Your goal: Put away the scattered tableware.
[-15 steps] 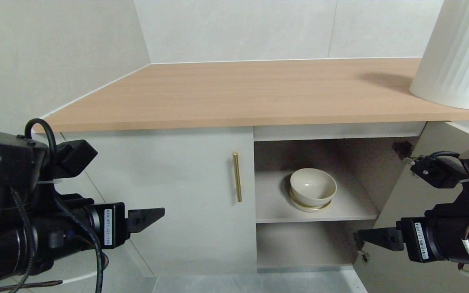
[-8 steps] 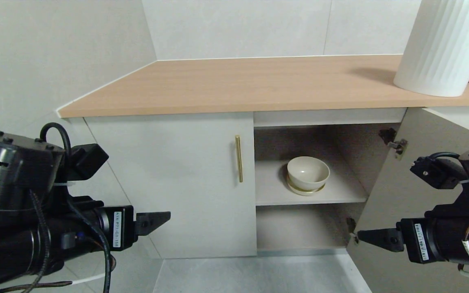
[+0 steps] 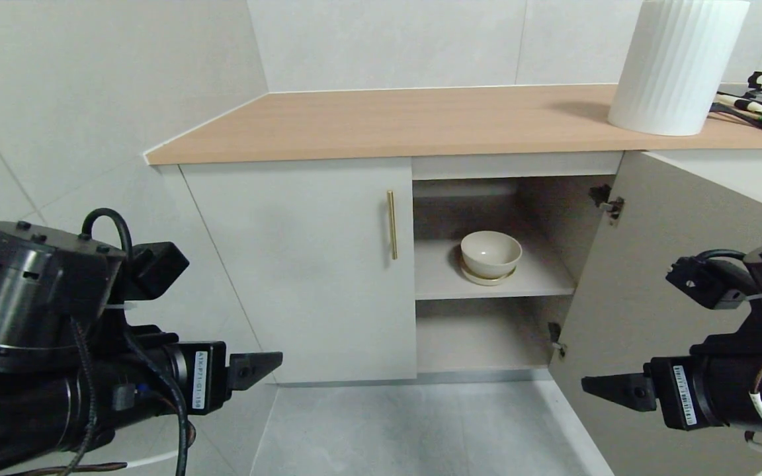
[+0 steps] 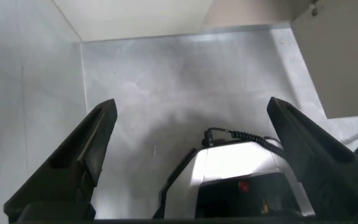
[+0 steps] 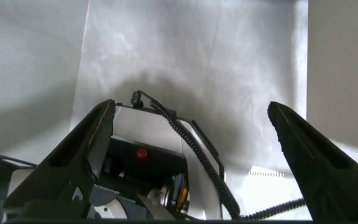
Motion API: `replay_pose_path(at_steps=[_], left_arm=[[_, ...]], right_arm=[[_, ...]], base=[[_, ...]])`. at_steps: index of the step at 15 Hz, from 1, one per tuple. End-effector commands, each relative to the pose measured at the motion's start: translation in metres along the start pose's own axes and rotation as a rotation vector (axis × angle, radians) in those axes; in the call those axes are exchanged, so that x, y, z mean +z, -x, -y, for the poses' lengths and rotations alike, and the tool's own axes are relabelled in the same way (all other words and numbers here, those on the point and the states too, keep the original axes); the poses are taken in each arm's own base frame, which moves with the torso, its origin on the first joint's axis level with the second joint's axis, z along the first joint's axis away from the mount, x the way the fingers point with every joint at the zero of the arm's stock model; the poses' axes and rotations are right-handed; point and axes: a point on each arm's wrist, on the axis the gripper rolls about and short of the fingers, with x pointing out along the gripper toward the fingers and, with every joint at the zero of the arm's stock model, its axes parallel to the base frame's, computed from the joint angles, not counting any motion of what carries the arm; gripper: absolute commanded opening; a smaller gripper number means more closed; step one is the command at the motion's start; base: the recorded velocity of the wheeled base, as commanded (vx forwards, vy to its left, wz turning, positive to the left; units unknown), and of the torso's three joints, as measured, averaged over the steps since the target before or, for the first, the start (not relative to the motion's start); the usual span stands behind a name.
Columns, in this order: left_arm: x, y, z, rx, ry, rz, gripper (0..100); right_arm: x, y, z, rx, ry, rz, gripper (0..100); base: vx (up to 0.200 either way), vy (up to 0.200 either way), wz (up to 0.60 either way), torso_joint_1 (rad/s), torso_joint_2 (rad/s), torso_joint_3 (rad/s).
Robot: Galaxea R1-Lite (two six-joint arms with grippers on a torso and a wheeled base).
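Facing a pale cabinet set into a tiled corner, we find the cream bowl resting on a small plate on the upper shelf of the right-hand compartment. Bowl and plate sit about midway across that shelf, near its front edge, and the bowl stands upright with its mouth up. The right door is swung wide toward us, showing its hinges on the inner wall. The left door is shut, and its slim brass handle runs upright along the edge next to the opening.

Our left tool hangs low in front of the shut door, well apart from the bowl. In the left wrist view its two dark fingers stand spread wide, with grey floor showing between them. Our right tool sits low on the other side, just in front of the open door's face. Its fingers are likewise spread, holding nothing.

A wooden counter tops the cabinet. A tall white ribbed cylinder stands near its right end. Just beyond the cylinder lies a small clutter of what may be pens or brushes, too small for us to name.
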Motion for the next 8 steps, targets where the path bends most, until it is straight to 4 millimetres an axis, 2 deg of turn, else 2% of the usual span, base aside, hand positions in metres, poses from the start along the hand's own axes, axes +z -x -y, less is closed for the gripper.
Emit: replay_pose_path(at_steps=[1, 8], left_arm=[[-0.0006, -0.0014, 0.0004, 0.004, -0.002, -0.004, 100], [-0.0007, -0.0031, 0.0004, 0.017, -0.005, -0.006, 100]], right_arm=[[-0.0004, -0.0015, -0.0001, -0.002, 0.001, -0.006, 100], [-0.0015, 0.0007, 0.0006, -0.001, 0.024, -0.005, 100]], base=[[0.0, 0.0, 0.0, 0.0, 0.0, 0.0], [0.0, 0.0, 0.0, 0.0, 0.0, 0.0]])
